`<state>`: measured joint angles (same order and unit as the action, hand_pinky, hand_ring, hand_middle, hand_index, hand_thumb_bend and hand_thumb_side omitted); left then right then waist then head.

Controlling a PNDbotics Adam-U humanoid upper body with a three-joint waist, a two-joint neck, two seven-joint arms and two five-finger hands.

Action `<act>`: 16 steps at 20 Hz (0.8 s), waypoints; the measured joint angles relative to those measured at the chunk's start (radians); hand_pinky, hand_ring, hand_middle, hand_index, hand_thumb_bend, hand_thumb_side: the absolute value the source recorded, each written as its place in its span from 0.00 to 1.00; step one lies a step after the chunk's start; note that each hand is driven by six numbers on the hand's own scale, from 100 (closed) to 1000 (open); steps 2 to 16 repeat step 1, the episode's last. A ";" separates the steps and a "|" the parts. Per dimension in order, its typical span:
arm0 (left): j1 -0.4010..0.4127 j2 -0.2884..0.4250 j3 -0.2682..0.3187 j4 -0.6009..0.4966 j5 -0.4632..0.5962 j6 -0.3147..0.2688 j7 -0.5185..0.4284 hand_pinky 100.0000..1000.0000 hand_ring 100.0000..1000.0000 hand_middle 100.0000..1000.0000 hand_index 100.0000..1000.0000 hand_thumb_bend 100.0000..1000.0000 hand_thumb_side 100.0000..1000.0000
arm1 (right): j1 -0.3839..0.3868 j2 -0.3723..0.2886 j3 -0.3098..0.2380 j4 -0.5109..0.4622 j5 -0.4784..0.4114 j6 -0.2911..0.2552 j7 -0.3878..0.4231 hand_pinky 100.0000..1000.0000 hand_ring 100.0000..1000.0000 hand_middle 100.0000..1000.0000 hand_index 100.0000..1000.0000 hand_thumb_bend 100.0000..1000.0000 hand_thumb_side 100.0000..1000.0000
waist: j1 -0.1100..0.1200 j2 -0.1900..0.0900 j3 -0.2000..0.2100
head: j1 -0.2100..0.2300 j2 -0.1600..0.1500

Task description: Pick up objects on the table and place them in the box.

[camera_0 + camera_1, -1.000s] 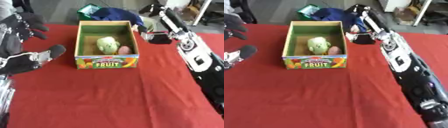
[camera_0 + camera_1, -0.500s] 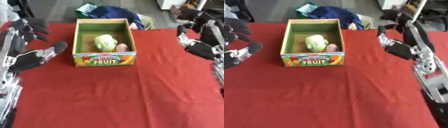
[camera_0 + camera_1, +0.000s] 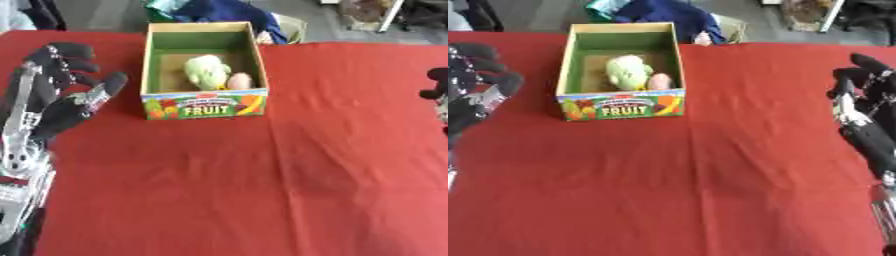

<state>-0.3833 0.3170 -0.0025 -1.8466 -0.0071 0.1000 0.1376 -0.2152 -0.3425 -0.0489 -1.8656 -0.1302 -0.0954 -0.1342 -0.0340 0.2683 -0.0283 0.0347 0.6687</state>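
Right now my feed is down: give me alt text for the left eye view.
A cardboard box marked FRUIT stands on the red tablecloth, holding a pale green item and a smaller orange-pink one. The left hand hangs open left of the box; the right hand barely shows at the right edge.

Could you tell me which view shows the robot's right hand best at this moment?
The right eye view: the right hand shows at the right edge with fingers up and relaxed, holding nothing. The left eye view catches only a dark sliver of it at its right border.
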 measured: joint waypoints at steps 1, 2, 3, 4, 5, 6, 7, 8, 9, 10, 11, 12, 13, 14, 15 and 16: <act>0.006 -0.001 0.000 0.000 0.003 -0.001 0.003 0.48 0.55 0.53 0.61 0.75 0.28 | 0.007 0.011 -0.002 0.000 -0.001 0.002 -0.002 0.68 0.81 0.64 0.85 0.00 0.24 | 0.001 0.000 -0.001 | 0.000 0.004; 0.006 -0.001 0.000 0.000 0.003 -0.001 0.003 0.48 0.55 0.53 0.61 0.75 0.28 | 0.007 0.011 -0.002 0.000 -0.001 0.002 -0.002 0.68 0.81 0.64 0.85 0.00 0.24 | 0.001 0.000 -0.001 | 0.000 0.004; 0.006 -0.001 0.000 0.000 0.003 -0.001 0.003 0.48 0.55 0.53 0.61 0.75 0.28 | 0.007 0.011 -0.002 0.000 -0.001 0.002 -0.002 0.68 0.81 0.64 0.85 0.00 0.24 | 0.001 0.000 -0.001 | 0.000 0.004; 0.006 -0.001 0.000 0.000 0.003 -0.001 0.003 0.48 0.55 0.53 0.61 0.75 0.28 | 0.007 0.011 -0.002 0.000 -0.001 0.002 -0.002 0.68 0.81 0.64 0.85 0.00 0.24 | 0.001 0.000 -0.001 | 0.000 0.004; 0.006 -0.001 0.000 0.000 0.003 -0.001 0.003 0.48 0.55 0.53 0.61 0.75 0.28 | 0.007 0.011 -0.002 0.000 -0.001 0.002 -0.002 0.68 0.81 0.64 0.85 0.00 0.24 | 0.001 0.000 -0.001 | 0.000 0.004; 0.006 -0.001 0.000 0.000 0.003 -0.001 0.003 0.48 0.55 0.53 0.61 0.75 0.28 | 0.007 0.011 -0.002 0.000 -0.001 0.002 -0.002 0.68 0.81 0.64 0.85 0.00 0.24 | 0.001 0.000 -0.001 | 0.000 0.004; 0.006 -0.001 0.000 0.000 0.003 -0.001 0.003 0.48 0.55 0.53 0.61 0.75 0.28 | 0.007 0.011 -0.002 0.000 -0.001 0.002 -0.002 0.68 0.81 0.64 0.85 0.00 0.24 | 0.001 0.000 -0.001 | 0.000 0.004; 0.006 -0.001 0.000 0.000 0.003 -0.001 0.003 0.48 0.55 0.53 0.61 0.75 0.28 | 0.007 0.011 -0.002 0.000 -0.001 0.002 -0.002 0.68 0.81 0.64 0.85 0.00 0.24 | 0.001 0.000 -0.001 | 0.000 0.004; 0.006 -0.001 0.000 0.000 0.003 -0.001 0.003 0.48 0.55 0.53 0.61 0.75 0.28 | 0.007 0.011 -0.002 0.000 -0.001 0.002 -0.002 0.68 0.81 0.64 0.85 0.00 0.24 | 0.001 0.000 -0.001 | 0.000 0.004; 0.006 -0.001 0.000 0.000 0.003 -0.001 0.003 0.48 0.55 0.53 0.61 0.75 0.28 | 0.007 0.011 -0.002 0.000 -0.001 0.002 -0.002 0.68 0.81 0.64 0.85 0.00 0.24 | 0.001 0.000 -0.001 | 0.000 0.004; 0.006 -0.001 0.000 0.000 0.003 -0.001 0.003 0.48 0.55 0.53 0.61 0.75 0.28 | 0.007 0.011 -0.002 0.000 -0.001 0.002 -0.002 0.68 0.81 0.64 0.85 0.00 0.24 | 0.001 0.000 -0.001 | 0.000 0.004; 0.006 -0.001 0.000 0.000 0.003 -0.001 0.003 0.48 0.55 0.53 0.61 0.75 0.28 | 0.007 0.011 -0.002 0.000 -0.001 0.002 -0.002 0.68 0.81 0.64 0.85 0.00 0.24 | 0.001 0.000 -0.001 | 0.000 0.004; 0.006 -0.001 0.000 0.000 0.003 -0.001 0.003 0.48 0.55 0.53 0.61 0.75 0.28 | 0.007 0.011 -0.002 0.000 -0.001 0.002 -0.002 0.68 0.81 0.64 0.85 0.00 0.24 | 0.001 0.000 -0.001 | 0.000 0.004; 0.006 -0.001 0.000 0.000 0.003 -0.001 0.003 0.48 0.55 0.53 0.61 0.75 0.28 | 0.007 0.011 -0.002 0.000 -0.001 0.002 -0.002 0.68 0.81 0.64 0.85 0.00 0.24 | 0.001 0.000 -0.001 | 0.000 0.004; 0.006 -0.001 0.000 0.000 0.003 -0.001 0.003 0.48 0.55 0.53 0.61 0.75 0.28 | 0.007 0.011 -0.002 0.000 -0.001 0.002 -0.002 0.68 0.81 0.64 0.85 0.00 0.24 | 0.001 0.000 -0.001 | 0.000 0.004; 0.006 -0.001 0.000 0.000 0.003 -0.001 0.003 0.48 0.55 0.53 0.61 0.75 0.28 | 0.007 0.011 -0.002 0.000 -0.001 0.002 -0.002 0.68 0.81 0.64 0.85 0.00 0.24 | 0.001 0.000 -0.001 | 0.000 0.004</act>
